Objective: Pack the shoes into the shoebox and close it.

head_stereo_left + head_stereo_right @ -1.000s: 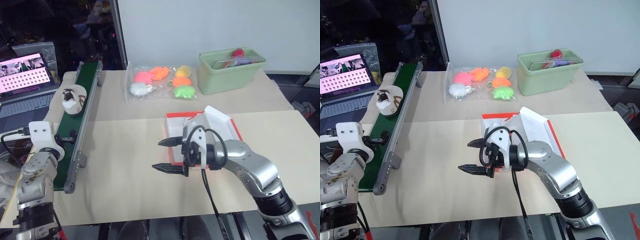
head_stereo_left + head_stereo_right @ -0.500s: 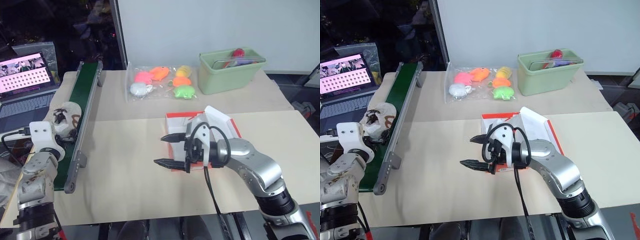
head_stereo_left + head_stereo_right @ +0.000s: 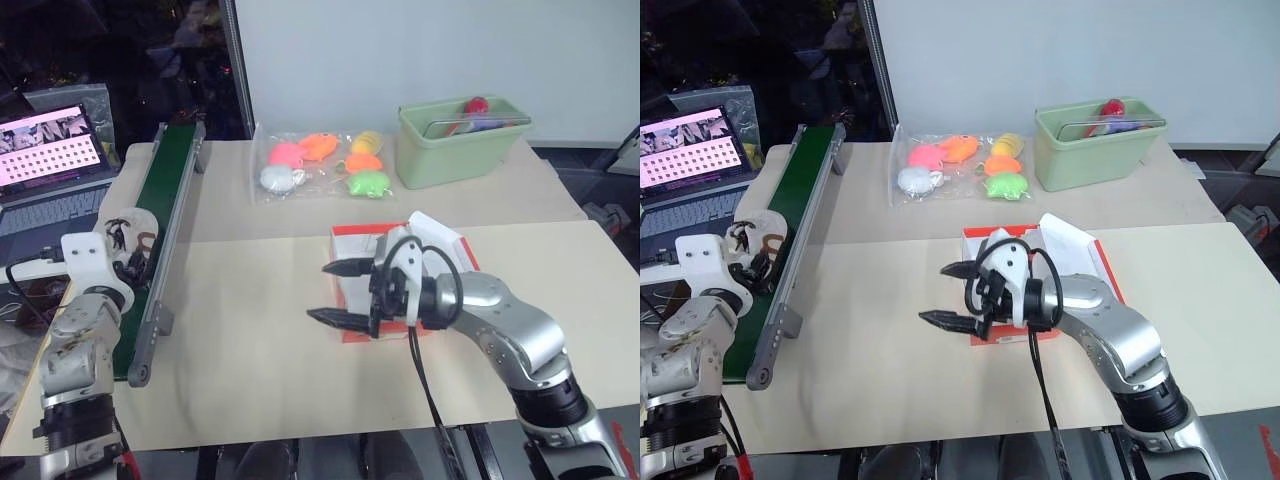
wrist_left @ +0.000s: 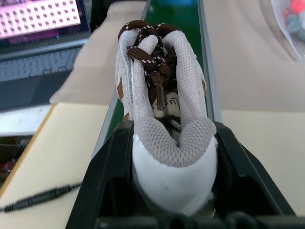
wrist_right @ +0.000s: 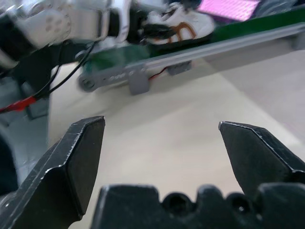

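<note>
Since a second ago the shoe (image 4: 164, 129) has run down the green conveyor (image 3: 165, 210) from its farther part to about the middle, and the left pincer (image 4: 167, 191) has closed in on it. That pincer is now clamped on the shoe's heel, one black finger (image 4: 107, 176) on each side, toe pointing away along the belt; taking it by the heel looks meant to leave the toe free to go into the box first. Over the counter (image 3: 240, 350) the right pincer (image 3: 338, 293) hangs with its two fingers wide apart and nothing between them, pointed toward the conveyor, seemingly waiting to receive the shoe. Just behind it the red shoebox (image 3: 352, 240) sits open, white paper (image 3: 440, 245) standing up inside, ready for packing. Farther back lie a bag of plastic toys (image 3: 320, 165) and a pale green tub (image 3: 465, 140), well apart from the work.
</note>
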### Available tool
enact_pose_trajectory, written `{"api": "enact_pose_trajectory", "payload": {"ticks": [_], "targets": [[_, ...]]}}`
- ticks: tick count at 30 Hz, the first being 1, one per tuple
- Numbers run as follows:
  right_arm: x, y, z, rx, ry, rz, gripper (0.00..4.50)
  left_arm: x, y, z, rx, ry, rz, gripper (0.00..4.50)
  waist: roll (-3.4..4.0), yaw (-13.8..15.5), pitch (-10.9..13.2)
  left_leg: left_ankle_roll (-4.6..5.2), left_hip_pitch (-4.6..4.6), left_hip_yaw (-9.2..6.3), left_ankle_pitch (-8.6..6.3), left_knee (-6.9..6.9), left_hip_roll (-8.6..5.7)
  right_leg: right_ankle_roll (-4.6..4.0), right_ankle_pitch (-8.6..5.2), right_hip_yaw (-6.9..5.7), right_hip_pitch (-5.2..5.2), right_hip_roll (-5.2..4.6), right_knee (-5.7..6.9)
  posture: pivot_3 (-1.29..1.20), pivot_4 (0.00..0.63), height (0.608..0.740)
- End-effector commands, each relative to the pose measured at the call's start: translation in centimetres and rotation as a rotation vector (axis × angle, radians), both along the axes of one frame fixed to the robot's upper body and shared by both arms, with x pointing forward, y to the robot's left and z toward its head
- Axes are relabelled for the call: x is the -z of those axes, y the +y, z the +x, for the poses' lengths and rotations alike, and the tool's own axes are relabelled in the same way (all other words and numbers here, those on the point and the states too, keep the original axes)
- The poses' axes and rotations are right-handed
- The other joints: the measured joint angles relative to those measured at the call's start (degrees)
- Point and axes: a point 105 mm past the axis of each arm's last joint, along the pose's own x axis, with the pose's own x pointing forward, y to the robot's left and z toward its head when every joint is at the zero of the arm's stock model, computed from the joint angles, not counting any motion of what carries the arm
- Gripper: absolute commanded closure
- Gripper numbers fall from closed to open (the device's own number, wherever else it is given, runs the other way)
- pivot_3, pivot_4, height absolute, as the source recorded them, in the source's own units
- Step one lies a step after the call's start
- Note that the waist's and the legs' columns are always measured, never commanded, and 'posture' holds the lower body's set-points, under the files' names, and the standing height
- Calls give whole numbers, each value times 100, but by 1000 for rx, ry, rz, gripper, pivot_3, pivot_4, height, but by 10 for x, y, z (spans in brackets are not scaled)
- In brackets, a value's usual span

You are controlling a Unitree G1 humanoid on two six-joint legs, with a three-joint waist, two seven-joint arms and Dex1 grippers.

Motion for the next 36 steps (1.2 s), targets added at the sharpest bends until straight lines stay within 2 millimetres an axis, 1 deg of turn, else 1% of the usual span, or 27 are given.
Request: {"api": "enact_pose_trajectory", "payload": {"ticks": [1,3,5,7,8,10,12,14,17,20,23,26,28,29,30,32,33,34,35,36], "targets": [[-27,-3,32,173,5,140,0,-76,-34,2,27,-305,166,2499,-3,0,-1,0,0,0,0,0,0,-1,1,1,0,0,0,0,150,740],[-39,-2,52,265,89,260,0,-91,-57,4,71,-376,192,2499,-4,1,-1,-3,-4,0,2,0,1,-6,4,3,-3,-1,-3,0,150,740],[-49,1,62,299,186,373,0,-98,-76,6,125,-410,188,2499,-3,-1,-2,-8,-8,0,5,0,0,-8,5,5,-7,-1,-1,0,150,740],[-56,9,71,306,317,495,0,-103,-104,10,227,-438,94,2499,-2,-7,-2,-18,-11,0,11,-1,0,-9,6,6,-13,0,2,0,150,740],[-57,12,73,307,362,527,0,-104,-114,11,264,-442,55,2499,-2,-10,-2,-18,-11,0,11,-1,0,-9,6,8,-17,0,5,0,150,740],[-62,18,79,287,500,636,0,-103,-153,10,459,-435,-171,2499,-2,-18,-2,-15,-14,0,9,-1,0,-10,7,8,-20,1,6,0,150,740],[-64,21,83,266,610,714,0,-101,-190,0,676,-393,-362,2499,-2,-28,-2,-6,-20,-1,4,0,1,-10,7,10,-26,1,9,0,150,740],[-64,21,86,259,669,746,0,-98,-211,-10,809,-336,-478,2499,-2,-53,-2,-5,-28,-1,4,1,0,-10,7,11,-36,1,45,0,150,740],[-63,20,88,264,708,751,0,-95,-220,-17,875,-286,-527,2499,-1,-103,-3,-6,-42,12,6,6,-2,-10,7,24,-71,0,78,0,150,740],[-62,15,91,277,745,782,0,-88,-227,-24,926,-233,-477,2499,0,-224,-3,-5,-34,38,6,6,-3,-10,7,39,-76,5,85,0,150,740],[-64,12,92,282,753,798,0,-85,-228,-25,938,-206,-444,2499,1,-254,-3,-2,-21,56,4,5,-1,-10,7,58,-76,10,81,0,150,740],[-68,12,91,289,733,797,0,-82,-228,-23,931,-194,-449,2499,1,-251,-3,-2,-19,62,4,5,0,-10,7,67,-77,12,78,0,150,740],[-69,13,90,302,711,779,517,-82,-229,-21,925,-193,-444,2581,1,-244,-3,-1,-20,66,3,5,-1,-10,7,71,-79,12,77,0,150,740],[-70,13,89,304,706,775,603,-82,-229,-21,923,-195,-441,2581,1,-236,-3,-1,-20,66,3,5,-1,-10,7,72,-79,12,77,0,150,740],[-70,14,88,304,701,770,893,-83,-229,-20,921,-197,-438,2581,1,-229,-3,0,-20,67,2,5,0,-10,7,72,-79,12,77,0,150,740],[-71,17,86,303,691,755,1608,-82,-229,-19,916,-197,-406,2581,1,-214,-3,1,-21,68,2,5,0,-10,7,75,-81,12,76,0,150,740],[-71,20,84,296,687,746,1840,-81,-229,-19,915,-192,-397,2581,1,-203,-3,1,-21,69,2,5,0,-10,7,76,-81,12,76,0,150,740],[-72,23,81,285,684,738,2276,-80,-228,-18,910,-190,-386,2581,1,-202,-3,1,-21,70,2,5,0,-10,7,77,-81,12,73,0,150,740],[-73,25,79,276,683,731,2504,-79,-228,-18,908,-189,-376,2581,1,-202,-3,1,-20,71,2,5,0,-10,7,78,-81,12,73,0,150,740],[-74,27,77,267,681,727,2890,-79,-228,-17,905,-189,-371,2581,1,-200,-3,1,-21,71,2,5,0,-10,7,78,-82,12,73,0,150,740]]}}
